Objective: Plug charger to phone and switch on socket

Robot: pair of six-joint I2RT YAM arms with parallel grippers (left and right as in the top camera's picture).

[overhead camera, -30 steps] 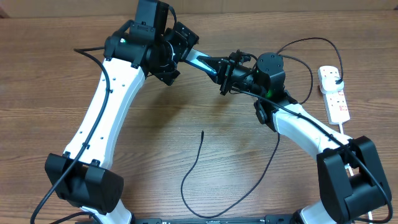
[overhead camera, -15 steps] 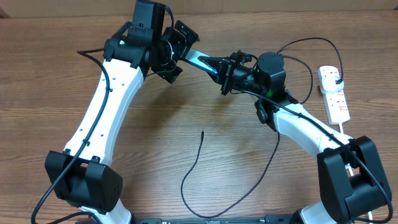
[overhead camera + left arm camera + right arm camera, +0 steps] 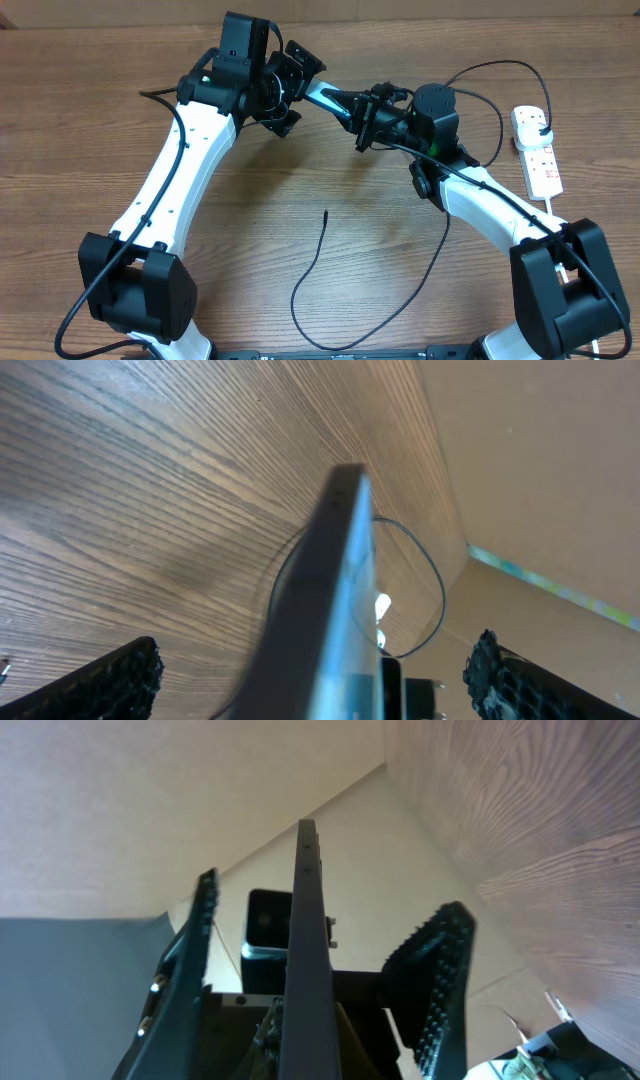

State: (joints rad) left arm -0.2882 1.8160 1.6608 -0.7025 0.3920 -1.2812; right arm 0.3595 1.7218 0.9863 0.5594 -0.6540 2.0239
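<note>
A: Count for the wooden table (image 3: 90, 120)?

B: One phone (image 3: 332, 101), seen edge-on. One black charger cable (image 3: 316, 262), one connector tip (image 3: 325, 212) lying loose. One white power strip (image 3: 535, 150), one black plug (image 3: 540, 124) in it.

A: Switches on the strip?

B: Red marks there, too small to count.

A: Arms?

B: Two. One left gripper (image 3: 283, 88), one right gripper (image 3: 366, 117), two fingers each.

Two arms with white link shells, black joints and bases, thin black cables along links, black textured fingers (image 3: 115, 678), possibly small green lights.
</note>
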